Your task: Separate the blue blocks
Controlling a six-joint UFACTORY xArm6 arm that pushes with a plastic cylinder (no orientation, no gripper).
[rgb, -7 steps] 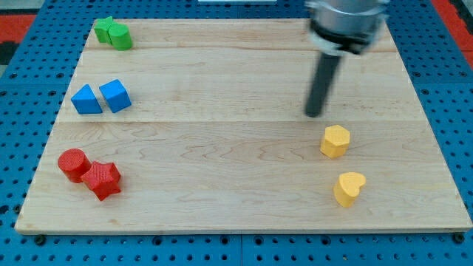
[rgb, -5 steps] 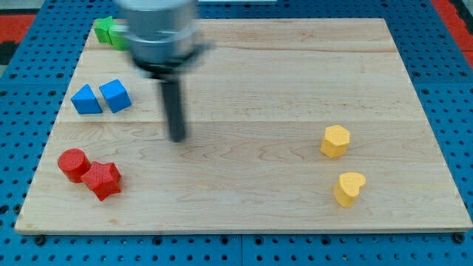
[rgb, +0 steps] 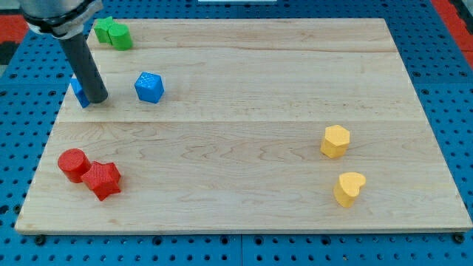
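At the view's bottom, on the wooden board (rgb: 244, 199), a yellow heart (rgb: 349, 188) lies at the right and just above it a yellow hexagon (rgb: 335, 140), the two near but apart. At the lower left a red cylinder (rgb: 73, 164) touches a red star (rgb: 101, 179). Higher, at the left side, my tip (rgb: 96, 99) stands on the board right against one blue block (rgb: 77, 90) — the rod hides most of it, so its shape I cannot tell. The blue cube (rgb: 149, 87) lies to the right of my tip, clearly apart from the hidden blue block, with the rod between them. There are no fingers on this arm, only the dark rod. At the view's top left, two green blocks (rgb: 112, 32) sit touching each other near the board's edge — their shapes are not clear.
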